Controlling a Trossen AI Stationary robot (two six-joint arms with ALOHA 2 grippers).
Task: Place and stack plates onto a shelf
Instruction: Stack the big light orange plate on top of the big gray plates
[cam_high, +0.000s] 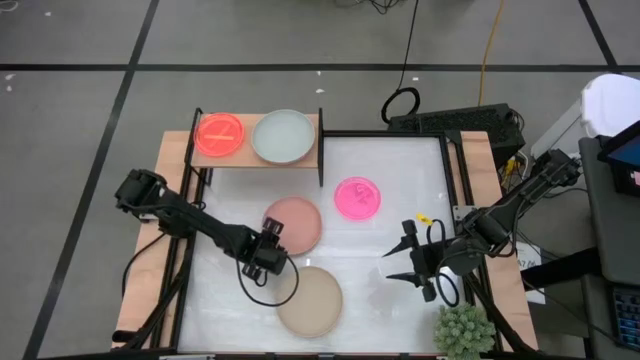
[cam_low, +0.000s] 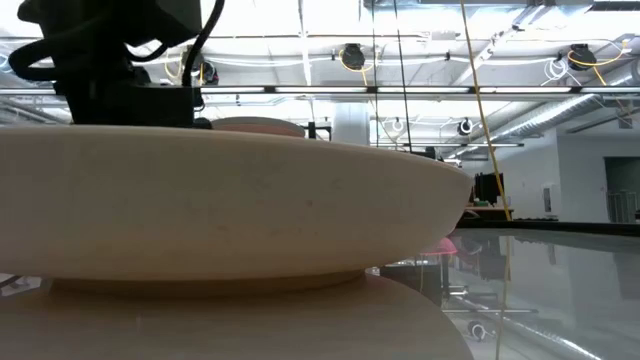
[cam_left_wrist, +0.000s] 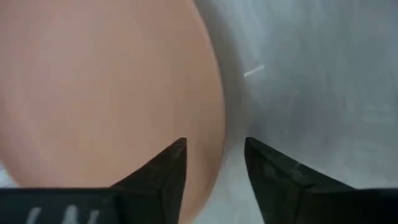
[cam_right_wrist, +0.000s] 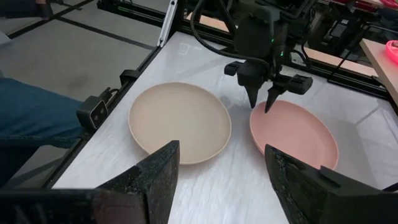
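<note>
A dusty-pink plate (cam_high: 293, 222) lies flat on the white table, with a beige plate (cam_high: 309, 300) nearer the front edge and a small neon pink plate (cam_high: 357, 197) to its right. A neon orange plate (cam_high: 220, 133) and a grey plate (cam_high: 282, 135) rest on the light-wood shelf (cam_high: 255, 160) at the far left. My left gripper (cam_left_wrist: 214, 155) is open and points down at the dusty-pink plate's near-left rim (cam_right_wrist: 256, 118). One finger stands over the plate and one outside it. My right gripper (cam_high: 405, 262) is open and empty at the right.
A spiky green plant (cam_high: 463, 330) stands at the table's near right corner. A black frame edges the table. The beige plate (cam_low: 230, 200) fills the low view, close to the camera. Bare tabletop lies between the two arms.
</note>
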